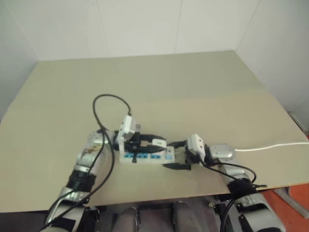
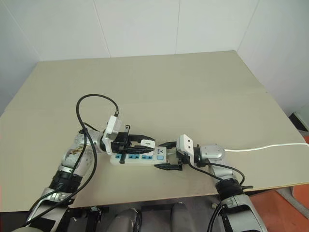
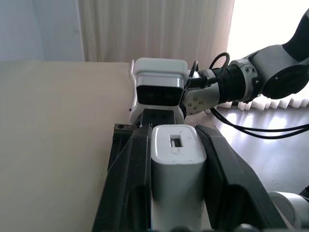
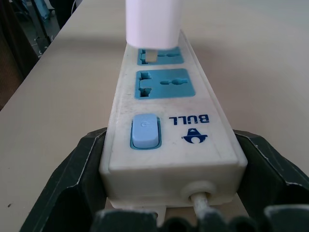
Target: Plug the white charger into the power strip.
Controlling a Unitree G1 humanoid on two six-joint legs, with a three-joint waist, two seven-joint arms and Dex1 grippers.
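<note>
Left gripper (image 3: 175,193) pinches charger (image 3: 176,159) above socket; right gripper (image 4: 169,193) clamps power strip (image 4: 169,145). Prongs seemingly not seated.

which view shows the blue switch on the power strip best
The right wrist view: the blue switch sits close and unobstructed on the power strip, beside the printed logo, with the right gripper clamping that end. In the head views it is only a tiny blue patch. In the left wrist view the white charger blocks the strip.
</note>
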